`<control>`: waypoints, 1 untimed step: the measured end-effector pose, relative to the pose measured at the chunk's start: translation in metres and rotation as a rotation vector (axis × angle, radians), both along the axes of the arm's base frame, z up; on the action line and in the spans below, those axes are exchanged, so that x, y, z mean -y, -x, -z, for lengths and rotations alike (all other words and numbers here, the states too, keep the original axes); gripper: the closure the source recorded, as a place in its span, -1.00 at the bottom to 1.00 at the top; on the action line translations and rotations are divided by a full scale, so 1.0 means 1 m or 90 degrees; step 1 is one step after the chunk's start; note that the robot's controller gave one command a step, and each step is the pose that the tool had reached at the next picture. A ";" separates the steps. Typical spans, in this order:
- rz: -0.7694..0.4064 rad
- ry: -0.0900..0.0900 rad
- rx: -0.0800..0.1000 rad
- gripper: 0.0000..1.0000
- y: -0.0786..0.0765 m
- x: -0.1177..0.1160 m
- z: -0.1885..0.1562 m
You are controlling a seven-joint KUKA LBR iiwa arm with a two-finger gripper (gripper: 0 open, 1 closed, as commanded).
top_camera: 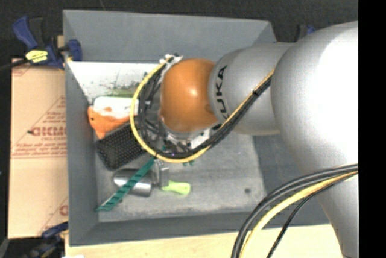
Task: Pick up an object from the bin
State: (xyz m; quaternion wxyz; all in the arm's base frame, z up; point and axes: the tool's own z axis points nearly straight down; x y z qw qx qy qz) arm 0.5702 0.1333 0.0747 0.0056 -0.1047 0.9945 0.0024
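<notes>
The gripper [160,171] is seen down just right of the silver cylinder [134,183]; how wide it stands cannot be told. A teal comb [116,197] is laid across the cylinder, a green piece [175,188] is spotted right of it, and a black brush [119,146] above it.

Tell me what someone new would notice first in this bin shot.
The big silver arm with its orange wrist cover comes in from the right and hangs over the middle of the bin. Below it, on the bin's left side, lies a small heap: an orange and white thing, a black ridged block, a teal toothed strip across a grey metal cylinder, and a pale green piece.
</notes>
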 end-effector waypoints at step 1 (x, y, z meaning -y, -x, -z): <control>0.004 -0.001 0.002 -1.00 -0.019 -0.011 -0.001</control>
